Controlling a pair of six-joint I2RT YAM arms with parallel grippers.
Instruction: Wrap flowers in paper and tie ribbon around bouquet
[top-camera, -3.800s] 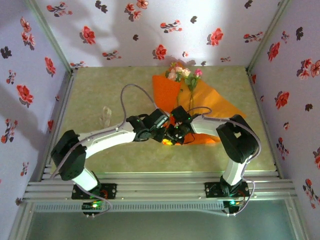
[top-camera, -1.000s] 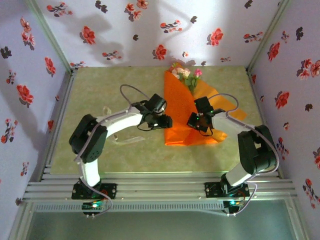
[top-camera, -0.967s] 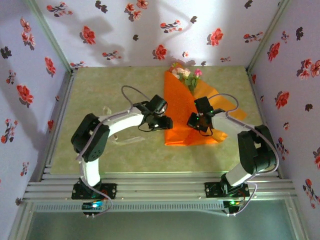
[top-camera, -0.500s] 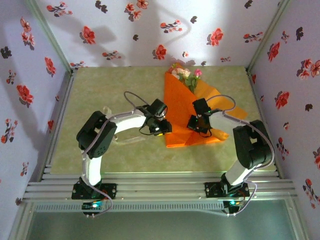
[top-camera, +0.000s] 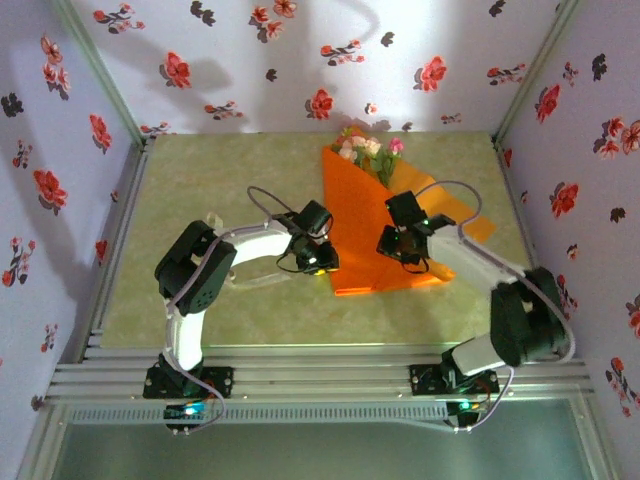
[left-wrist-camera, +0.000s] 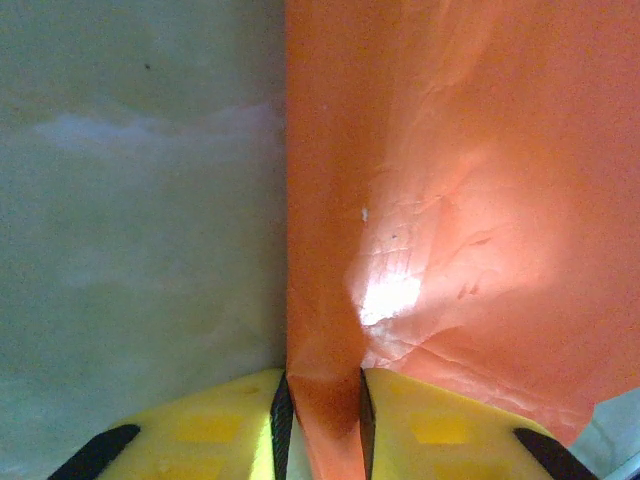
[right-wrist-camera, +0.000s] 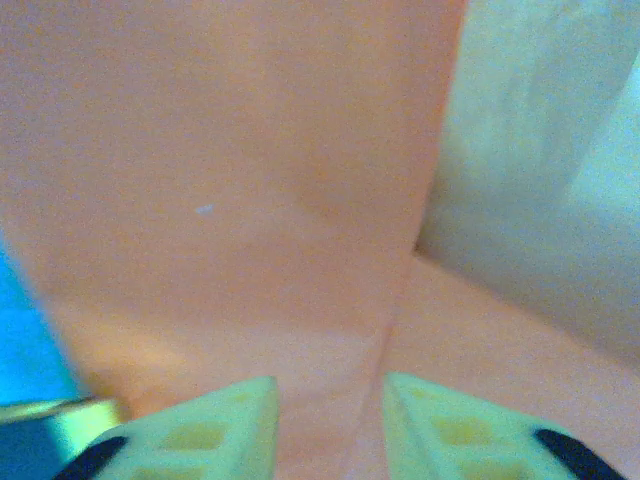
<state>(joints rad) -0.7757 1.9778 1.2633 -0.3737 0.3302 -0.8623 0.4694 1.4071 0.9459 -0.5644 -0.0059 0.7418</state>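
1. The left gripper (top-camera: 325, 262) has its yellow fingers (left-wrist-camera: 215, 425) a little apart, on either side of a fold at the edge of the bright orange thin paper sheet (left-wrist-camera: 450, 200). The rest of the sheet spreads ahead of it and to its inner side.
2. The right gripper (top-camera: 398, 250) moves above the same sheet, opposite the left one. Its fingers (right-wrist-camera: 220, 425) stand a little apart with orange paper between them. Whether they pinch it cannot be told, as the wrist view is blurred.
3. The small pink, cream and magenta artificial roses (top-camera: 362, 145) lie beyond both grippers, at the sheet's far end, their stems under the paper.
4. Judgement: wrapping is partly done. One flap covers the stems, while another lies flat on the right gripper's outer side. No closed cone is formed.
5. The pale cream translucent ribbon strip (top-camera: 245, 283) lies loose behind the left gripper, by its arm; tying is not begun.
6. Surface: mottled pale green tabletop (top-camera: 200, 170), flat.
7. Room: lilac wallpaper with red flower prints (top-camera: 320, 60) on three sides; aluminium rail frame (top-camera: 320, 375) at the arm bases.
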